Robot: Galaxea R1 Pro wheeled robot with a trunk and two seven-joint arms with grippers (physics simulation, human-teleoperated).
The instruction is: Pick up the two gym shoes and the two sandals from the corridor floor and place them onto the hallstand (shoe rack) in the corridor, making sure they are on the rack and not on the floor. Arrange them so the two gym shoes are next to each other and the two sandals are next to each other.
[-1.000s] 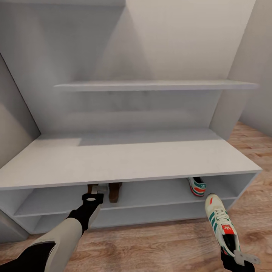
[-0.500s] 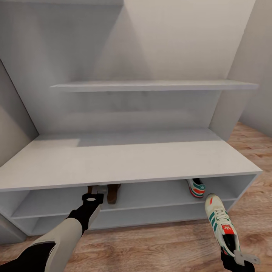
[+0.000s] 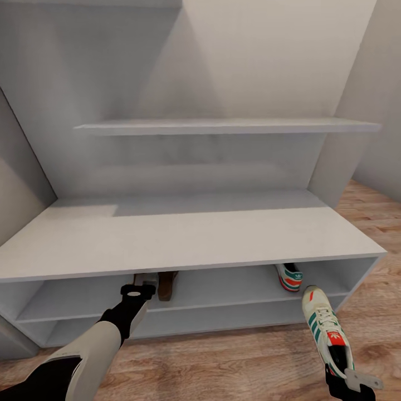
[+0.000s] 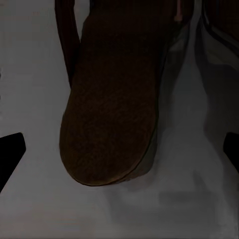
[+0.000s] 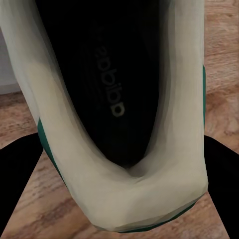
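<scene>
The pale grey hallstand (image 3: 184, 236) fills the head view. Two dark brown sandals (image 3: 167, 284) lie side by side on its upper low shelf. My left gripper (image 3: 145, 280) reaches into that shelf and stands open, its fingertips (image 4: 10, 154) wide on either side of one sandal's heel (image 4: 107, 114) without touching it. The other sandal (image 4: 224, 20) lies just beside. One gym shoe (image 3: 289, 275) rests on the same shelf at the right. The second gym shoe (image 3: 324, 328) hangs above the corridor floor (image 3: 234, 362) before the rack, my right gripper (image 3: 346, 372) shut on its heel (image 5: 124, 194).
A stepped wall shelf (image 3: 223, 126) hangs above the bench top. The lower open shelf (image 3: 211, 320) sits just above the floor. Walls close in at left and right, and wood planks continue past the rack's right end (image 3: 384, 223).
The whole view shifted slightly, so the camera moved. Both arms and all shoes stay almost where they were.
</scene>
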